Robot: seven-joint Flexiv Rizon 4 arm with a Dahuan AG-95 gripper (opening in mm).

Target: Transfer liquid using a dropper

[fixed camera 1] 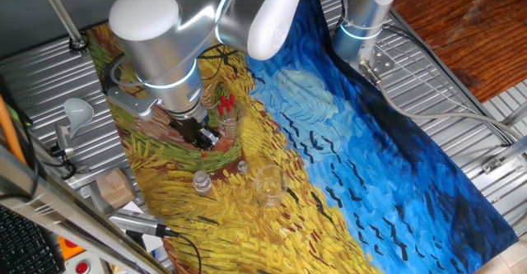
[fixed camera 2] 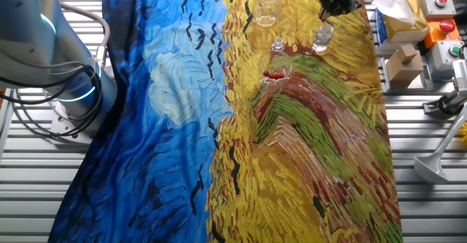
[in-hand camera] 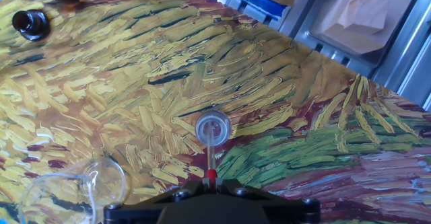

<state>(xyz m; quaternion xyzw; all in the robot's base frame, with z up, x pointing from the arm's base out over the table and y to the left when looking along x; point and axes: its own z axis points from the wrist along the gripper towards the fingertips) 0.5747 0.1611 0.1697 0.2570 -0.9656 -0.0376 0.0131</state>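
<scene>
Silver-white rounded arm [fixed camera 1: 165,44], glowing cyan joint rings, seemingly black end effector [fixed camera 1: 202,138]

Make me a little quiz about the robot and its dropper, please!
1. True or false: the gripper is holding a dropper.
2. In the hand view, the dropper's tip lines up with which thing? A) the small clear bottle B) the dark bottle C) the big glass
3. Fill in the gap: the spare droppers standing in a cup have ___ bulbs.

Key: 1 true; 2 A; 3 red.
</scene>
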